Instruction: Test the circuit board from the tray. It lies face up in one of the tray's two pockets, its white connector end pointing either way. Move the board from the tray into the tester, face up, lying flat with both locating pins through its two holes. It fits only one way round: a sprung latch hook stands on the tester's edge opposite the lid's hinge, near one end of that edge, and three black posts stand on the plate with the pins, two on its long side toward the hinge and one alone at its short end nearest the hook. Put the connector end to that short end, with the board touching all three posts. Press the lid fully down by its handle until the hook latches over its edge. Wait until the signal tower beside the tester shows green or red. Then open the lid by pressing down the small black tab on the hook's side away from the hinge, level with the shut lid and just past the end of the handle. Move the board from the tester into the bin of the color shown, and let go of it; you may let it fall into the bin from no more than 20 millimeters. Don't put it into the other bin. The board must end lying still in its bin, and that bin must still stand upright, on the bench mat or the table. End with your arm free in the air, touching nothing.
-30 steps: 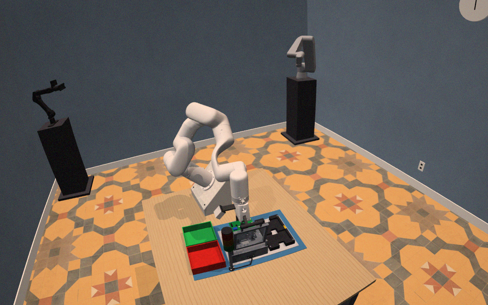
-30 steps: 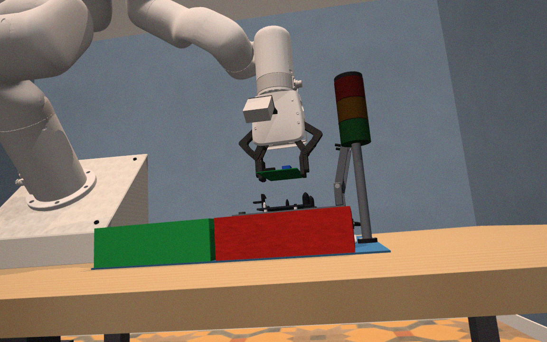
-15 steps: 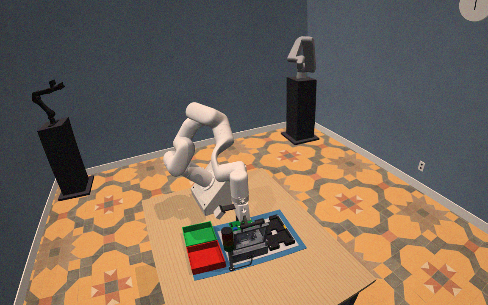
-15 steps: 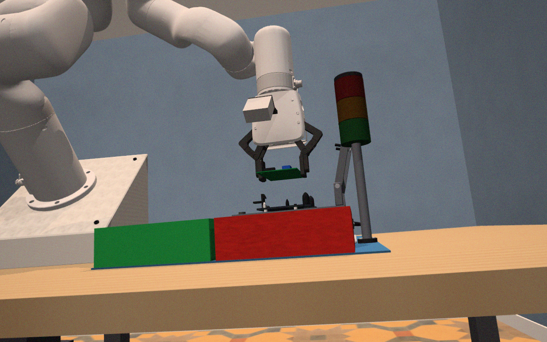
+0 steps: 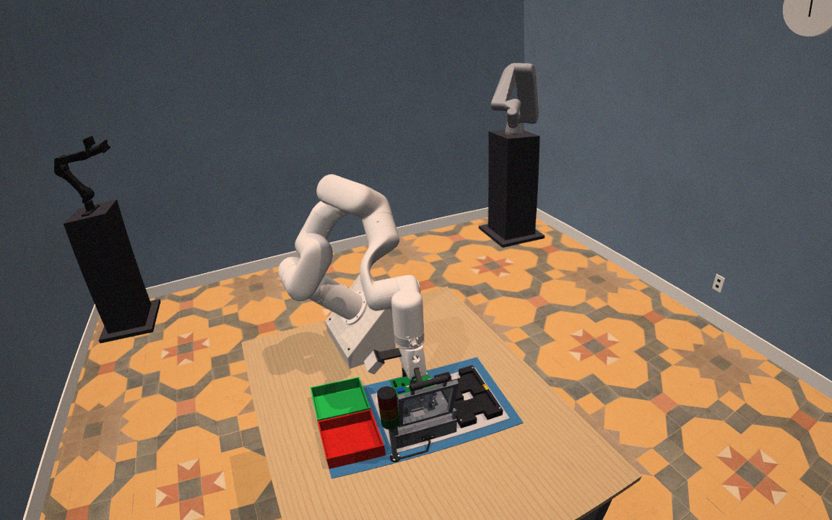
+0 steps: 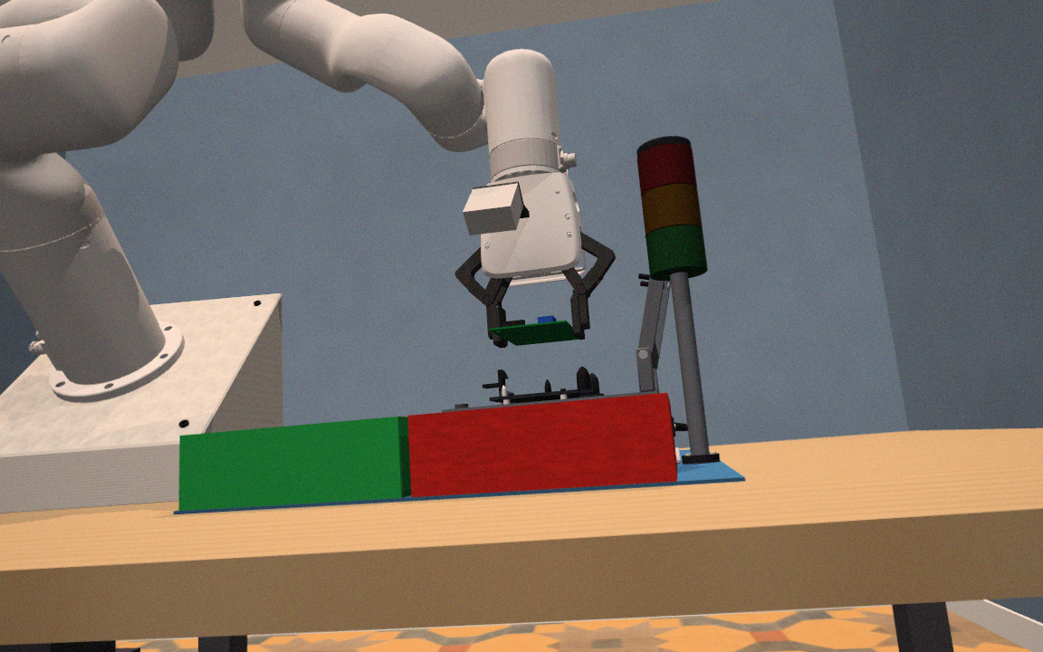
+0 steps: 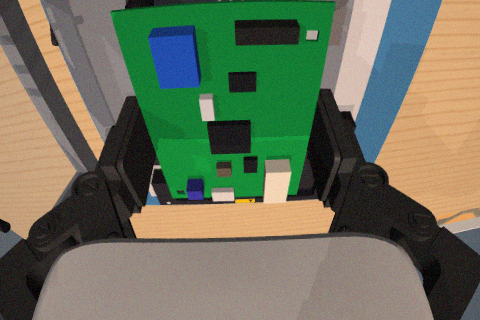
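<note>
My gripper (image 6: 540,330) (image 7: 229,115) is shut on the green circuit board (image 5: 399,383) (image 6: 536,333) (image 7: 280,110), gripping its long edges. The board is face up and about level, above the tester. In the wrist view its large white connector (image 7: 276,181) is at the near end; the blue block is at the far end. Below in the exterior view show the tester's plate (image 6: 525,397), black posts (image 6: 582,379), a white pin (image 6: 505,394) and the hook (image 6: 501,378). The lid (image 5: 428,404) (image 6: 653,324) stands open, handle (image 5: 430,380) on top. The signal tower (image 5: 388,408) (image 6: 671,206) is unlit.
The black tray (image 5: 467,394) lies beside the tester on the blue mat (image 5: 508,419). The green bin (image 5: 341,401) (image 6: 290,464) and red bin (image 5: 349,438) (image 6: 541,447) stand side by side at the tester's other end. The raised lid and tower rise near the gripper.
</note>
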Robot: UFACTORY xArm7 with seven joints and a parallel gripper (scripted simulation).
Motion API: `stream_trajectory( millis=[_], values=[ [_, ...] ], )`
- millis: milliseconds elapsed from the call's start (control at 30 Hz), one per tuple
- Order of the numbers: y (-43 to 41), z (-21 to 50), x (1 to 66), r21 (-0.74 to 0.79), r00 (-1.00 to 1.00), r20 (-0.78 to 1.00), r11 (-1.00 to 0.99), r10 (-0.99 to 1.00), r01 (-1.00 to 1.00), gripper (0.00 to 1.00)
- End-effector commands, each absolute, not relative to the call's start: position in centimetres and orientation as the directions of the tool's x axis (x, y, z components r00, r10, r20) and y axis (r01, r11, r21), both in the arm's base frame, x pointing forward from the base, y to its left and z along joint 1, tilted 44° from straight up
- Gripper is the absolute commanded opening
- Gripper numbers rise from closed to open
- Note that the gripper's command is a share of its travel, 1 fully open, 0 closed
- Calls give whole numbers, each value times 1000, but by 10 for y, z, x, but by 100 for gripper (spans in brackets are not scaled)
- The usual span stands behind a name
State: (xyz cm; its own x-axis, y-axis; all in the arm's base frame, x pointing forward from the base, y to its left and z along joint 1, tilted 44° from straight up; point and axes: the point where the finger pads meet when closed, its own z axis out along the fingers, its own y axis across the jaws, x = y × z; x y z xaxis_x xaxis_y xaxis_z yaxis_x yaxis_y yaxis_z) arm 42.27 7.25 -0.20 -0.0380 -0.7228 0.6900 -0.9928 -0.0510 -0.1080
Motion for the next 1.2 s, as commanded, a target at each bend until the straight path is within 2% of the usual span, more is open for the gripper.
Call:
stream_trajectory(
  millis=[0, 1167],
  values=[
    [73, -2, 424, -110, -37, 688, -54, -724, -992, 79],
    [43, -33, 429, -110, -37, 688, -54, -724, -992, 79]
  ],
)
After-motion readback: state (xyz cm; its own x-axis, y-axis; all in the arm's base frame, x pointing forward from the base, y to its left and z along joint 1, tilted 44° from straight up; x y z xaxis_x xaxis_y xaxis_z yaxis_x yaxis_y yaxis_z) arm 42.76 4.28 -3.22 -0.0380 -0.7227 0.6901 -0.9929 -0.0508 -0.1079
